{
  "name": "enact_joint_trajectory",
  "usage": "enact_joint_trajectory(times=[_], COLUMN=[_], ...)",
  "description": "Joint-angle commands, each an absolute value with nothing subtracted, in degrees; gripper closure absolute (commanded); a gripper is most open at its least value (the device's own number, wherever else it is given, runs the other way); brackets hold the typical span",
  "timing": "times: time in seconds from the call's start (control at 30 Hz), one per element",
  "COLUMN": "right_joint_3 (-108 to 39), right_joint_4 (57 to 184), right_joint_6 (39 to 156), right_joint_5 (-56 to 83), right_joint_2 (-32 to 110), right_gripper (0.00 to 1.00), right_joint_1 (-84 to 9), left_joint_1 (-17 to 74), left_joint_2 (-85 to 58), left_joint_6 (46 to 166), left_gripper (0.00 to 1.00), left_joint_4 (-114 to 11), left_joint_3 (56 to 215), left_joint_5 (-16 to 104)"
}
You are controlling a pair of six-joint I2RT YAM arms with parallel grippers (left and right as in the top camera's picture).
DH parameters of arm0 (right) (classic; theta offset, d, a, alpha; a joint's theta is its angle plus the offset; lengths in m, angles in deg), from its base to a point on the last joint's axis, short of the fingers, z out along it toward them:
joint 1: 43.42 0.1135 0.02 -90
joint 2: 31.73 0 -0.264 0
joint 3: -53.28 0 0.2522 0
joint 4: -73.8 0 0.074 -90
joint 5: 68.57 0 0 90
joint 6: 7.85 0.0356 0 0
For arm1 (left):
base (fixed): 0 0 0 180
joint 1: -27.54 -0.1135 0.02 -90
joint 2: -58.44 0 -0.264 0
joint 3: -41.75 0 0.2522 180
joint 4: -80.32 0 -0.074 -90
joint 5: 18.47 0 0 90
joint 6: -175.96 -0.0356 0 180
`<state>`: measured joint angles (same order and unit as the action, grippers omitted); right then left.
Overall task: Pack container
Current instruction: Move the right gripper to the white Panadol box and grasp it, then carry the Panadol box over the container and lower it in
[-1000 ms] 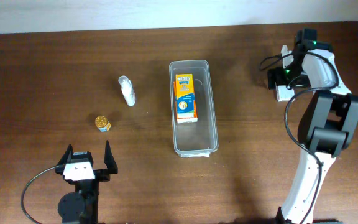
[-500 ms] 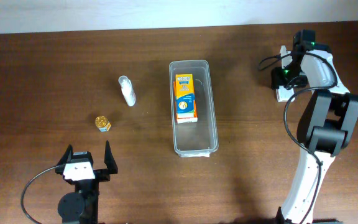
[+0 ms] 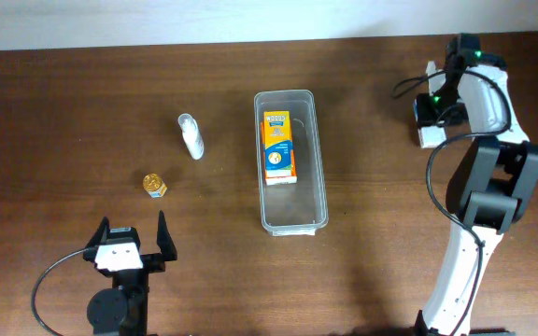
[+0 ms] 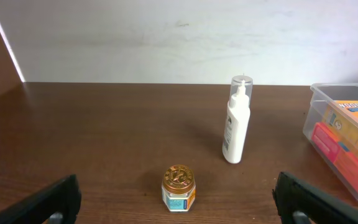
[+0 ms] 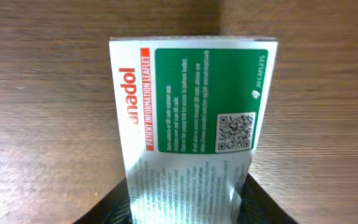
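Right jaws clamped on the white-and-green box [image 5: 191, 118] at two o'clock on the desk [image 3: 63, 112], left jaws apart: lift it level, carry toward nine o'clock, lower into the bare six-o'clock end of the central container [image 3: 293, 210].

- Left arm sits low at the near-left edge of the worktop, wrist level and pointing away from its base; left tool [image 3: 132, 227] is spread wide, its fingers [image 4: 55, 202] far apart with nothing held between them.
- Right arm rises from the near-right side, elbow bent, forearm stretched toward the far-right corner; wrist turned down at the worktop.
- Right tool [image 3: 428, 126] grips a carton [image 5: 191, 124]; its dark fingers [image 5: 107, 211] press against the carton's two long sides.
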<state>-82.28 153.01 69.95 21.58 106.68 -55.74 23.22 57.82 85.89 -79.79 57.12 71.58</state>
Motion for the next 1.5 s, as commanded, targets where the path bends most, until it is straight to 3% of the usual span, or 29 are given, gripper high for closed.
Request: enact_joint_trajectory(times=[0.0,0.4,0.83,1.47], right_joint_3=[-84.4,-86.9,-108.2,-111.9], right_joint_4=[154.0,159.5,183.4,184.9], right_joint_6=[70.2,70.6,75.4,90.5], right_joint_5=[22.1,14.0,2.4,1.1], right_joint_2=[107.5,107.5,107.4,93.4], right_gripper=[0.61,0.63,0.67,0.66], right_joint_1=[-55.4,-55.4,-53.8,-31.8], left_joint_1=[23.0,23.0,23.0,23.0], left_joint_2=[58.1,58.1,58.1,58.1], left_joint_6=[85.0,85.0,85.0,85.0], left_gripper=[0.01,0.01,0.00,0.00], left_joint_4=[-80.1,-80.1,-80.1,-80.1], left_joint_3=[56.6,56.6,56.6,56.6], left_joint_5=[72.0,72.0,72.0,72.0])
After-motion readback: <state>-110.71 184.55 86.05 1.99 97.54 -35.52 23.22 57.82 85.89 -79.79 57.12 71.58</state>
